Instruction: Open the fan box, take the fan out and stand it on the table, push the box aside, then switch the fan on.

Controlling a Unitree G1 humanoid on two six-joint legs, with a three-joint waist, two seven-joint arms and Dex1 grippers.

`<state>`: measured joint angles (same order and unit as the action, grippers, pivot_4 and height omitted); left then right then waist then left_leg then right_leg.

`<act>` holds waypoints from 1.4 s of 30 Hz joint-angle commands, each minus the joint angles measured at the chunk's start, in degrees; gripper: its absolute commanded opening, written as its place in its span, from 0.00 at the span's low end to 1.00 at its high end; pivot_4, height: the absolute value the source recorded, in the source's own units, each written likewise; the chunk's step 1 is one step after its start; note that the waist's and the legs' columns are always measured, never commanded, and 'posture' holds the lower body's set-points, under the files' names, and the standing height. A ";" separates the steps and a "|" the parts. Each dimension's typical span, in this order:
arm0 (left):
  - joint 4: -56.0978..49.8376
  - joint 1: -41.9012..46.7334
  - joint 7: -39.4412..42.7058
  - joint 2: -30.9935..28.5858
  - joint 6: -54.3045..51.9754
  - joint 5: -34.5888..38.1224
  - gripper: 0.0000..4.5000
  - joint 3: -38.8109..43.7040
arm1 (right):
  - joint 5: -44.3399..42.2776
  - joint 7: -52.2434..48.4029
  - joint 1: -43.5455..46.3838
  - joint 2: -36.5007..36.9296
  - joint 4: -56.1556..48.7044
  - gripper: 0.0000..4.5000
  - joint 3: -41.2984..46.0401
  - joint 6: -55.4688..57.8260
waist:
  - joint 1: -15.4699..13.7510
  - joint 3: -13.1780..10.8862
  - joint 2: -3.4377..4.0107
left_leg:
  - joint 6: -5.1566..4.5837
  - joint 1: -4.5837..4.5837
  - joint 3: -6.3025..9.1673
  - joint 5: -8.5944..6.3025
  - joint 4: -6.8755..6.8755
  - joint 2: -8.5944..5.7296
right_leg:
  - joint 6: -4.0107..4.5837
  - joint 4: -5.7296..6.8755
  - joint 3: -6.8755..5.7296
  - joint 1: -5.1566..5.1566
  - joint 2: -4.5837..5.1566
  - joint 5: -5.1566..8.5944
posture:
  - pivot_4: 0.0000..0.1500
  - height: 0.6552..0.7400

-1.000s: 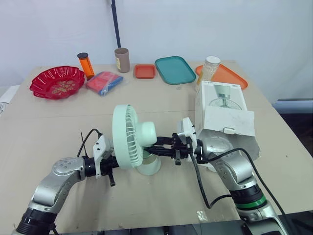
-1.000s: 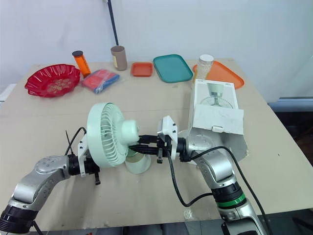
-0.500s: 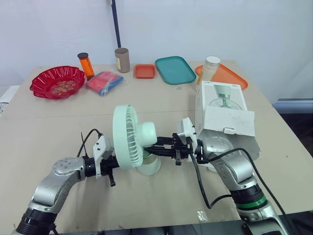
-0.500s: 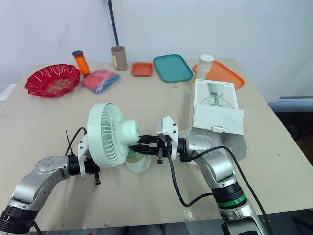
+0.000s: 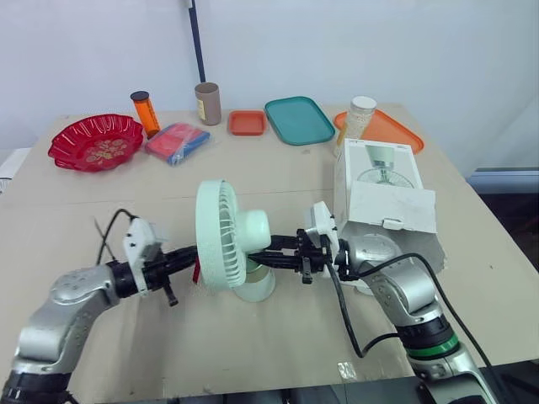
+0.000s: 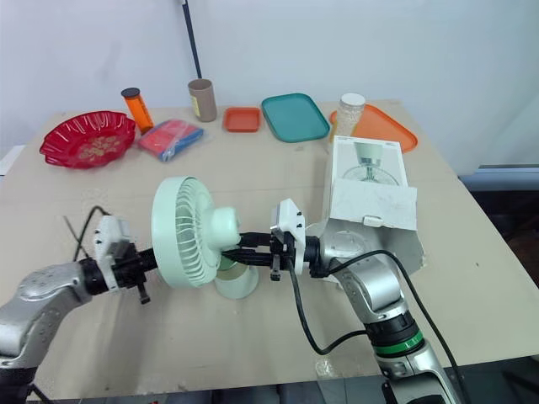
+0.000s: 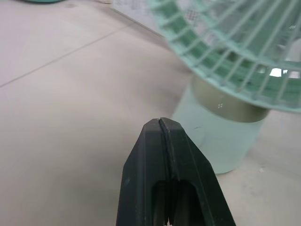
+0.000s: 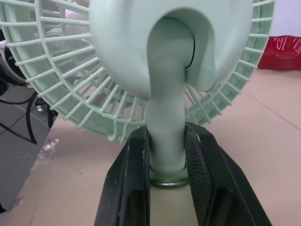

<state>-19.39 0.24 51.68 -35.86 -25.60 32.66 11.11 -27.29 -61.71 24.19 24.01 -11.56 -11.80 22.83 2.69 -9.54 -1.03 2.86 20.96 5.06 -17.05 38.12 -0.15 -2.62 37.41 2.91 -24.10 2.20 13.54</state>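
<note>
Mint-green plastic fan [image 5: 226, 244] stands upright near the table's [image 5: 101, 194] front edge, with the right gripper [image 8: 167, 141] pinching its stem [image 8: 167, 108].
We see the stem rising vertically between the fingers, which reach in from the motor side. The left gripper [image 5: 189, 256], fingers pressed together, points at the round base [image 7: 214, 136] from the grille side, just short of it. The fan box [image 5: 383, 198] lies toward the table's right edge, so we judge the right arm nearer for pushing it.
</note>
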 commanded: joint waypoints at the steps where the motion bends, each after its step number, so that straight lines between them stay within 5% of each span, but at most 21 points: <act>1: -4.94 -3.73 -2.71 -0.17 -0.91 2.50 0.00 4.99 | -1.63 0.04 1.32 0.35 0.36 0.21 2.11 0.73 | -0.01 0.00 0.00 | 0.00 0.01 0.00 0.00 0.00 0.00 | 0.00 0.00 0.00 0.00 0.01 0.00 | 1.00 1.00; 5: -7.90 -9.31 -4.84 1.20 -1.26 4.66 0.17 8.23 | -3.75 0.80 4.81 -0.58 1.77 0.21 4.26 2.09 | 0.01 -0.01 0.01 | 0.00 0.00 -0.02 0.00 0.00 0.01 | 0.00 0.00 0.01 -0.01 0.01 0.00 | 1.00 1.00; 16: -12.01 -15.59 -9.99 1.61 -0.76 5.61 0.99 13.07 | 0.98 -0.06 16.68 -8.14 17.19 0.21 2.26 -4.29 | 0.02 -0.03 0.00 | 0.01 0.10 -0.05 0.00 -0.01 0.01 | 0.01 -0.01 0.02 -0.11 0.01 0.00 | 1.00 1.00; 31: -15.60 -19.06 -11.41 1.04 -2.05 7.10 1.00 11.86 | 6.48 -0.07 26.57 -18.90 39.21 0.21 3.03 -17.32 | 0.09 -0.04 0.01 | 0.02 0.12 -0.11 0.01 -0.08 0.02 | 0.01 -0.01 0.05 -0.19 0.01 -0.01 | 1.00 1.00; 41: -15.19 -18.33 -11.71 1.36 -1.29 6.20 1.00 10.05 | 9.35 -1.70 24.45 -20.10 43.48 0.21 2.40 -23.04 | 0.09 -0.04 0.02 | 0.02 0.13 -0.14 0.01 -0.09 0.02 | 0.01 0.00 0.08 -0.22 0.00 -0.01 | 1.00 1.00; 42: -15.01 -17.97 -11.75 1.28 -1.38 6.28 1.00 9.90 | 9.60 -2.14 24.11 -19.92 43.27 0.28 2.03 -23.00 | 0.09 -0.04 0.02 | 0.02 0.13 -0.14 0.01 -0.09 0.02 | 0.02 0.00 0.08 -0.22 0.00 -0.01 | 1.00 1.00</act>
<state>-32.95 -18.11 40.25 -34.48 -27.86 39.07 20.59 -17.41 -62.76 47.94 4.55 33.05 -10.60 1.22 2.78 -9.58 -1.01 2.89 21.08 4.91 -17.04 38.03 -0.13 -2.60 37.41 3.00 -24.32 2.21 13.53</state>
